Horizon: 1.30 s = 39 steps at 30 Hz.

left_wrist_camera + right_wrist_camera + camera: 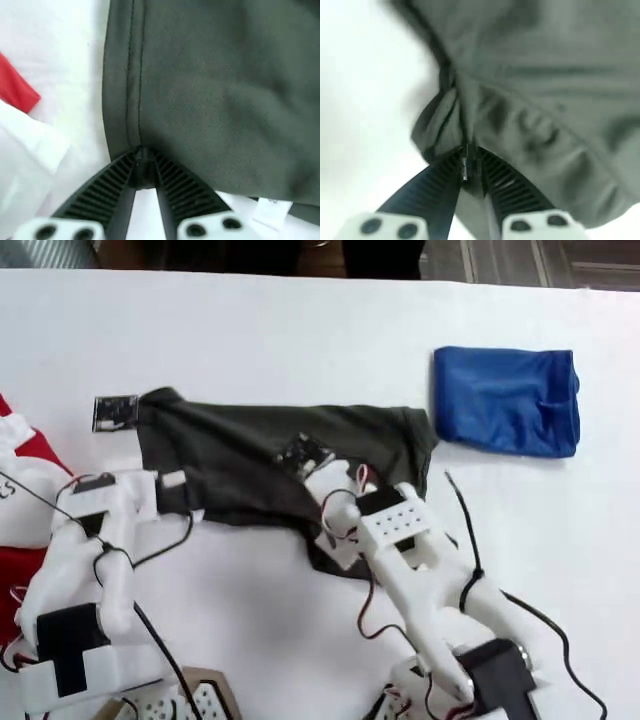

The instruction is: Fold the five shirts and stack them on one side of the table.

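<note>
Dark grey shirt [270, 455] lies stretched left to right across the centre of the white tabletop [300, 330], creased, with its lower edge pulled up unevenly.

Left claw [142, 157]: I read it as clamped on the shirt's stitched hem, with both ribbed black fingers [112, 180] pinched together on the cloth. In the high view this claw [178, 492] sits at the shirt's lower-left edge, left of centre.

Right claw [468, 155]: also closed on the same shirt, gripping a bunched fold of fabric. In the high view it [325, 535] sits at the shirt's lower edge, just right of centre.

Folded blue shirt [507, 400] lies in the upper right of the frame, just beside the grey shirt's right end; I cannot tell whether they touch.

Red and white garments [20, 455] lie bunched at the left edge. The left arm's small black-and-white camera board shows just beside the grey shirt's upper-left corner.
</note>
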Tool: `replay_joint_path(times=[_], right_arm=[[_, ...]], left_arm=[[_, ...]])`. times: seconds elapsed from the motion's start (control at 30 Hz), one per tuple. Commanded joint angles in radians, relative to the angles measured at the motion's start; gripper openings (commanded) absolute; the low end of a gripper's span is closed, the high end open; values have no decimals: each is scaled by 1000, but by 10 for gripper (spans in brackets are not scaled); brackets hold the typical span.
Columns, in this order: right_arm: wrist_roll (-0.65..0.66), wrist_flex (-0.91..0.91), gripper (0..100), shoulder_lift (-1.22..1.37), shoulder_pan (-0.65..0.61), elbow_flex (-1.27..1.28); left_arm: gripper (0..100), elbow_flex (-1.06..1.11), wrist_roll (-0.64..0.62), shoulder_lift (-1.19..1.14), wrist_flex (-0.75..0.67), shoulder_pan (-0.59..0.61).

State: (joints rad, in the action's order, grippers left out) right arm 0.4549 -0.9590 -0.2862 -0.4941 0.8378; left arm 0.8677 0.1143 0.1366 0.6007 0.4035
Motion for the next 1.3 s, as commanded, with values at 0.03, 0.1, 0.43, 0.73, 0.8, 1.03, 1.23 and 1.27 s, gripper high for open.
replay_joint_path(times=[0.03, 0.1, 0.43, 0.73, 0.8, 1.03, 1.23, 1.27], right_arm=[[6, -113, 19, -128, -1, -52], [6, -105, 20, -185, 22, -68], [-2, 159, 20, -150, 53, 103], [-3, 157, 20, -77, -130, 118], [-3, 159, 20, -38, -134, 118], [-2, 148, 20, -15, -136, 97], [3, 48, 21, -225, -133, 95], [3, 21, 22, -254, -133, 95]], left_arm=[[26, -39, 0, 5, -5, 3], [26, -39, 0, 5, -5, 3], [26, -39, 0, 5, -5, 3], [26, -39, 0, 5, -5, 3], [26, -39, 0, 5, -5, 3], [26, -39, 0, 5, -5, 3], [26, -39, 0, 3, -5, 3], [26, -39, 0, 3, -5, 3]])
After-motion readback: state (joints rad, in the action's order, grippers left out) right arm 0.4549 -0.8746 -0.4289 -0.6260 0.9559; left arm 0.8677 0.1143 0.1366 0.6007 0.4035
